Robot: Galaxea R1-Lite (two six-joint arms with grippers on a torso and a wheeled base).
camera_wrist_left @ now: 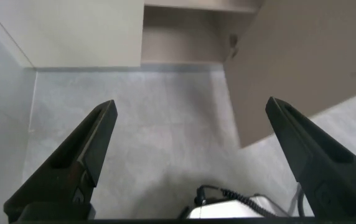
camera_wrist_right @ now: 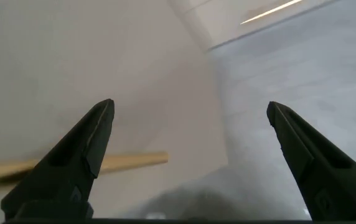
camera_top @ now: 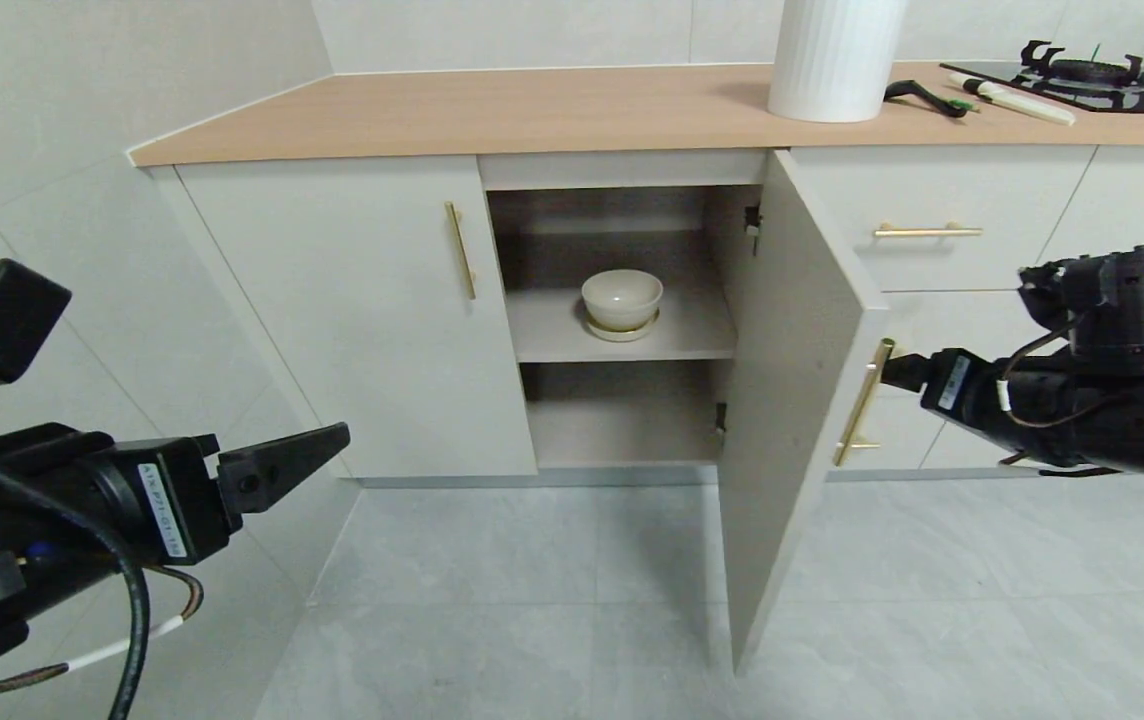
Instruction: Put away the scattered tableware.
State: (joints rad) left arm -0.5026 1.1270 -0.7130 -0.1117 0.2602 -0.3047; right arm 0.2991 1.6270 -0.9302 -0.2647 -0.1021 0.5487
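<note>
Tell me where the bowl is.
In the head view, the bowl sits on a saucer on the upper shelf, between the shut left door and the open right door.

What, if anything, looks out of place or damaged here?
Nothing is spilled or broken. Only the cabinet door stands wide open, with the right tool at its handle; a bowl sits neatly on a plate on the upper shelf.

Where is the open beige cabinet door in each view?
Head view: open beige cabinet door, centre-right.
Left wrist view: its lower corner, above the floor.
Right wrist view: its face, close ahead, bearing the gold bar handle.
Shared landmark: grey tiled floor.
</note>
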